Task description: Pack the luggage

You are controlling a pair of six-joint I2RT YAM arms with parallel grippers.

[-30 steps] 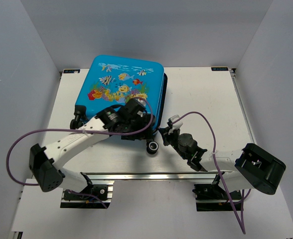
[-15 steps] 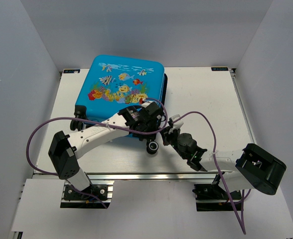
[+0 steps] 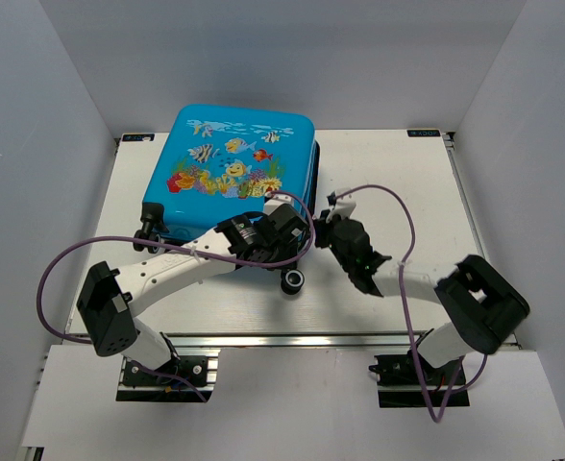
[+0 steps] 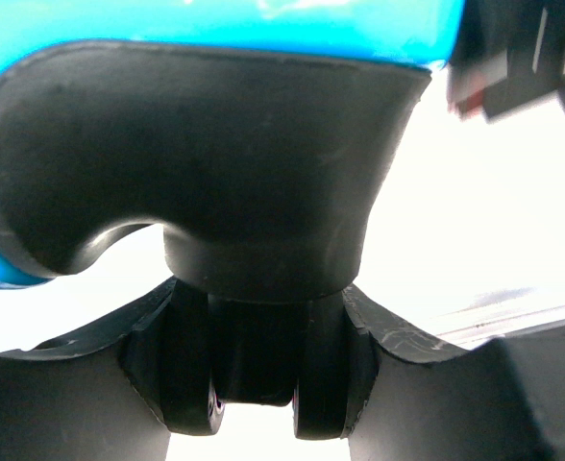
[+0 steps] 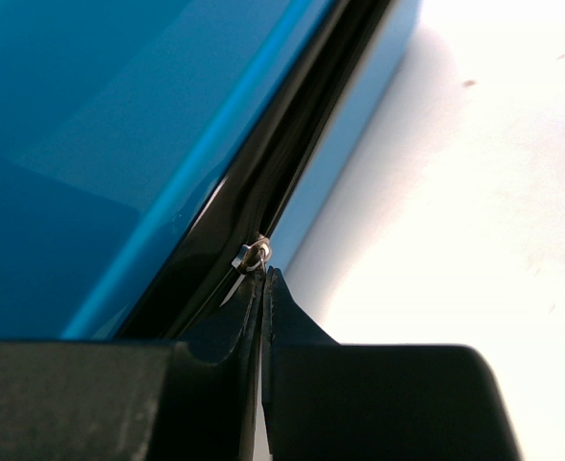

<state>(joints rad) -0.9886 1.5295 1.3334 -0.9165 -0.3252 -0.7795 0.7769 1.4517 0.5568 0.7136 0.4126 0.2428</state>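
Zip-up stage, by my reading: the luggage [image 3: 230, 173] lies flat and closed on the table [image 3: 398, 182], out ahead of both arms; the left gripper [image 4: 258, 317] is clamped around a caster wheel [image 4: 254, 375] at the case's near right corner, one finger on each flank, bracing it; just to its right, the right gripper [image 5: 261, 279] has its fingers pressed together on the small metal zipper pull [image 5: 253, 254], which sits right at its fingertips on the black zipper track [image 5: 297, 144]; the next move, I'd judge, calls for a steady drag of that pull along the track while the left stops the case sliding, and a gentle one, since so tiny a tab could slip from the pinch; how much of the zip is closed I cannot tell, as the far edge is out of sight; the contents are hidden inside the shell; from above, the clamped wheel is buried beneath the left gripper itself; a blurred red-and-black part beyond that gripper I cannot identify.
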